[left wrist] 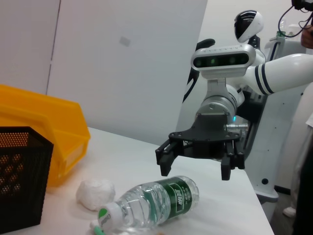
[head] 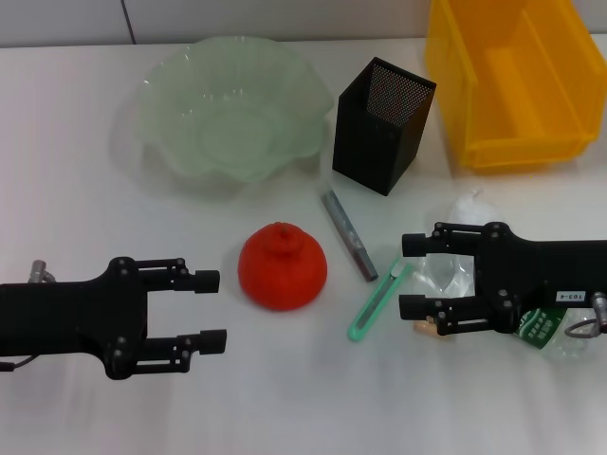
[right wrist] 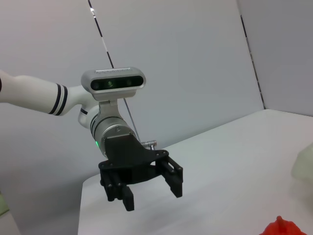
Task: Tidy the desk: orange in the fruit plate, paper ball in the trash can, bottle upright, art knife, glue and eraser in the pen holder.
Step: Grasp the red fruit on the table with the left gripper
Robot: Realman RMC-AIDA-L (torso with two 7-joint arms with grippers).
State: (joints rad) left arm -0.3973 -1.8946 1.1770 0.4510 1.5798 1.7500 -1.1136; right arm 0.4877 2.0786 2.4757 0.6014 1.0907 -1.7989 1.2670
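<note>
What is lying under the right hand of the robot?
Under the open right hand lies the bottle on its side, partly covered in the head view. The paper ball is beside it. Anything more beneath the hand is hidden.

White tabletop (head: 76, 218), plus 1 second white humanoid robot (left wrist: 249, 29) in the background beyond its edge.

The orange (head: 282, 266) lies just right of the left claw (head: 211, 310), with the plate (head: 228, 106) behind it. The bottle (head: 493, 303) lies on its side under the right claw (head: 415, 275); the knife (head: 377, 301) is just to that claw's left, the holder (head: 382, 124) behind it.
</note>
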